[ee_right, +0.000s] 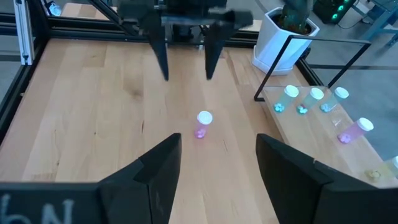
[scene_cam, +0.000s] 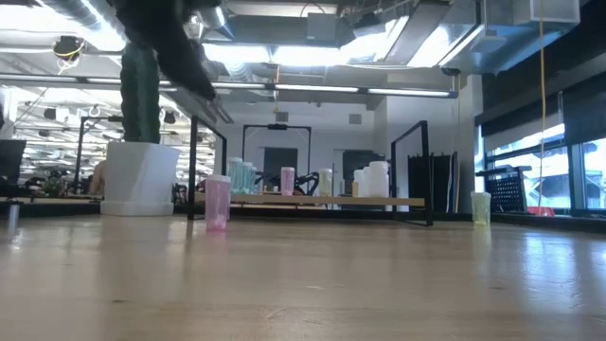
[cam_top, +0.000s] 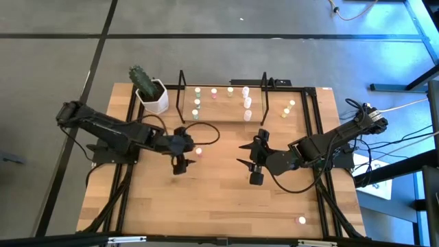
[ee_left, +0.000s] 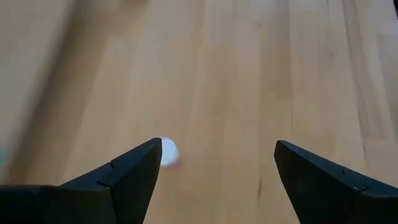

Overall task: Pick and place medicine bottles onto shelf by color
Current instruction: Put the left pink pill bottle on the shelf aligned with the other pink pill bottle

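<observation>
One pink medicine bottle stands upright on its base on the bare table, between my two grippers; it also shows in the high view and the low view. My left gripper hangs open above the table just beyond the bottle, which shows beside one fingertip in the left wrist view. My right gripper stays open and apart from the bottle, toward the table's right. The shelf at the far edge bears green, pink and white bottles.
A white pot with a cactus stands left of the shelf. Yellowish bottles stand just right of the shelf, and one more bottle near the front right corner. Black rails run along the table's sides.
</observation>
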Action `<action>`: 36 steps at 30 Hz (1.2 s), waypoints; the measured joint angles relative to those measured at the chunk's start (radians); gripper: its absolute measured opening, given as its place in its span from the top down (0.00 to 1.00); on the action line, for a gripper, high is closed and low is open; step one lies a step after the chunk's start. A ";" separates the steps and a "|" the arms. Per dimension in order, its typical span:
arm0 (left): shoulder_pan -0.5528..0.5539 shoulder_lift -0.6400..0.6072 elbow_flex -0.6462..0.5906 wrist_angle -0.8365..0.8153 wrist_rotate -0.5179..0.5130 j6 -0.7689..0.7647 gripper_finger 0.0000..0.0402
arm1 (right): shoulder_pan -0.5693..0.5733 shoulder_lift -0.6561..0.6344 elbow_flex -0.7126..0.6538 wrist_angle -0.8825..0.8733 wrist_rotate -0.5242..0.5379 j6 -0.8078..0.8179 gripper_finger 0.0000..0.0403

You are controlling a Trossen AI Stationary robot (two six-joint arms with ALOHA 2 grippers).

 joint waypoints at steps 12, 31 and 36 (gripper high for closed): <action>0.079 0.146 0.001 0.024 0.034 0.022 0.24 | 0.000 0.000 0.000 0.000 0.000 0.000 0.48; 0.161 0.299 0.001 0.054 0.076 0.072 0.24 | 0.000 0.000 0.000 0.000 0.000 -0.001 0.48; 0.166 0.300 0.001 0.085 0.076 0.075 0.24 | 0.000 0.000 0.000 0.000 0.000 -0.001 0.48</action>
